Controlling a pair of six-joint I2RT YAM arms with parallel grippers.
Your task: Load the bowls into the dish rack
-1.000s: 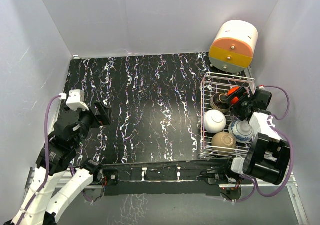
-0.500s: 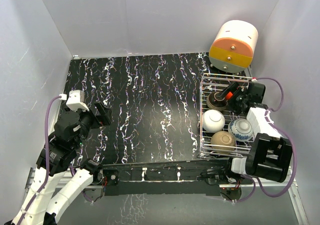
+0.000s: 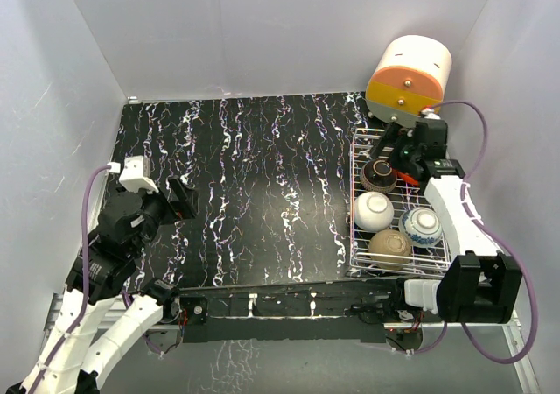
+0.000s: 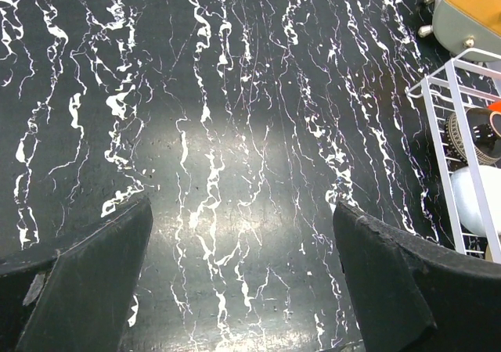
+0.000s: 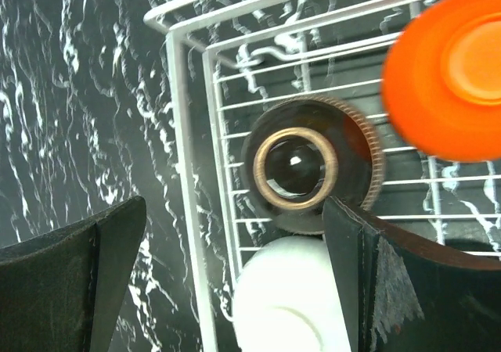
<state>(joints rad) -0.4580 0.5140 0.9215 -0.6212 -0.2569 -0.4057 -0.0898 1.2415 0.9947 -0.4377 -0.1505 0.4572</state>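
1. Now, the dish rack (image 3: 354, 193) sits at 3 o'clock on the black marbled table (image 3: 262, 166), and all five bowls are inside it
2. Seen from above, the dark brown bowl (image 3: 380, 174) lies at the rack's 11 o'clock corner. The white bowl (image 3: 374, 211) is at 9 o'clock just beside it, the tan bowl (image 3: 390, 248) at 7 o'clock and the blue-and-white bowl (image 3: 422, 227) at 5 o'clock
3. The red bowl (image 5: 450, 70) lies toward 1 o'clock of the dark brown bowl. In the right wrist view its edge is close to that bowl's rim; from above the right arm hides most of it
4. The right gripper (image 3: 401, 149) hovers over the far end of the rack, its fingers spread apart with nothing held between them
5. The left gripper (image 4: 241, 207) hangs over bare table at 9 o'clock, well apart from the rack, fingers wide and empty
6. An orange-and-cream drum-shaped box (image 3: 409, 79) stands at 1 o'clock, just beyond the rack
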